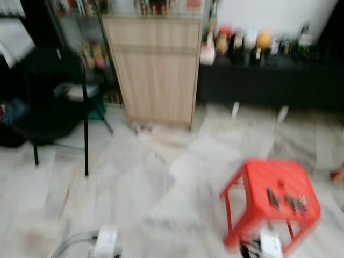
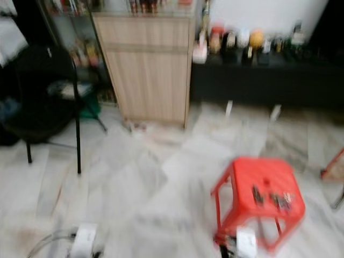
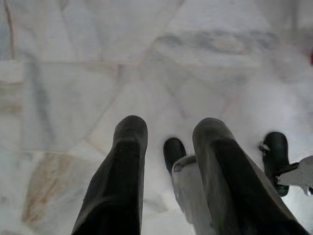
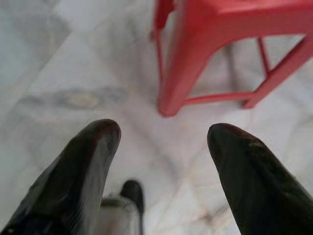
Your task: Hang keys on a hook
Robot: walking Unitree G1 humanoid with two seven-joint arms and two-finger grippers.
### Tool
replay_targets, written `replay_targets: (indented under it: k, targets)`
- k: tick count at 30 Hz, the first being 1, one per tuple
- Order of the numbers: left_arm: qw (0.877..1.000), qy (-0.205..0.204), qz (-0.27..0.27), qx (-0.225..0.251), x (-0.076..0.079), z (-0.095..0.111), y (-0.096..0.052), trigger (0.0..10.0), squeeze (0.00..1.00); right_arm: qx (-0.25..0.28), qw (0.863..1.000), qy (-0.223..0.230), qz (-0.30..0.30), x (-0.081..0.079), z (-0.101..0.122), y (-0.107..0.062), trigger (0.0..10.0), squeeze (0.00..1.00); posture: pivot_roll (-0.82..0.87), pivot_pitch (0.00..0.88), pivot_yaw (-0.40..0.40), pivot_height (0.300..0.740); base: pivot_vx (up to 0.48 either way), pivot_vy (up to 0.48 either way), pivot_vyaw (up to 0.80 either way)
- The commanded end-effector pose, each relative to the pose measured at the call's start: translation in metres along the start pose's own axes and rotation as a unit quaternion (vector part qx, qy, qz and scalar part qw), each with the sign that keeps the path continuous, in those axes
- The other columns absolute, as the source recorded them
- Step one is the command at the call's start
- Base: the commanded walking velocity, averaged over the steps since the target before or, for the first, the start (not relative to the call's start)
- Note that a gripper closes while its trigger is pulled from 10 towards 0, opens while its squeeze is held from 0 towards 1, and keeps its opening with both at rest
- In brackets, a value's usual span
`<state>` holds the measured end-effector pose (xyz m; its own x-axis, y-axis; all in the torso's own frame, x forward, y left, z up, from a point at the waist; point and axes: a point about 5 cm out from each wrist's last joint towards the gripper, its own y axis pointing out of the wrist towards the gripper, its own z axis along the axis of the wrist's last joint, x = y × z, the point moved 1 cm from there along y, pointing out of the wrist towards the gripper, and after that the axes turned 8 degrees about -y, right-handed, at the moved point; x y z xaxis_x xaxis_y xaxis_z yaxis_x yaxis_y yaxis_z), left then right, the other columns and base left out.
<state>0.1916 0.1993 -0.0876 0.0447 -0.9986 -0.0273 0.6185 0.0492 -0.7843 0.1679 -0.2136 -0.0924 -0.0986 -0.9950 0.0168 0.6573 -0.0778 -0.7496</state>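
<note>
Red plastic stool (image 1: 277,199) stands on the pale marble floor (image 1: 161,183) at about 4 o'clock in the head views, and the keys (image 1: 287,201) lie as a small dark cluster on the right part of its seat — the pictures are blurred, so the bunch cannot be made out in detail. At 12 o'clock a light wooden cabinet (image 1: 156,70) stands against the far wall, with a low black shelf (image 1: 269,80) carrying small ornaments and a jar at 2 o'clock and a black chair (image 1: 54,97) at 9 o'clock.

The right gripper (image 4: 164,142) hangs low just beside the stool's near leg, its 2 black fingers spread wide apart with nothing between them. The left gripper (image 3: 168,147) hangs over bare marble at 7 o'clock — its 2 fingers stand a little apart and hold nothing.
</note>
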Motion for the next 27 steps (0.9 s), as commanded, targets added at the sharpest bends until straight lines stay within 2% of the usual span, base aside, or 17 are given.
replay_targets:
  k: [1,7,27]
  targets:
    - [1.000,0.004,0.009,-0.004,-0.0086,-0.0023,-0.0014,10.0,0.00,-0.002,1.000,0.005,0.005,-0.0056,-0.0024,-0.0002,10.0,0.00,0.01,0.000,-0.020,0.740,0.000,0.000,0.00]
    - [1.000,0.003,0.008,-0.004,-0.0083,-0.0024,-0.0014,10.0,0.00,-0.003,1.000,-0.007,0.000,-0.0044,-0.0020,0.0000,10.0,0.00,0.01,0.000,-0.021,0.740,0.000,0.000,0.00]
    - [1.000,0.003,0.008,-0.004,-0.0081,-0.0023,-0.0013,10.0,0.00,-0.006,1.000,0.003,-0.002,-0.0046,-0.0029,-0.0001,10.0,0.00,0.01,0.000,-0.021,0.740,0.000,0.000,0.00]
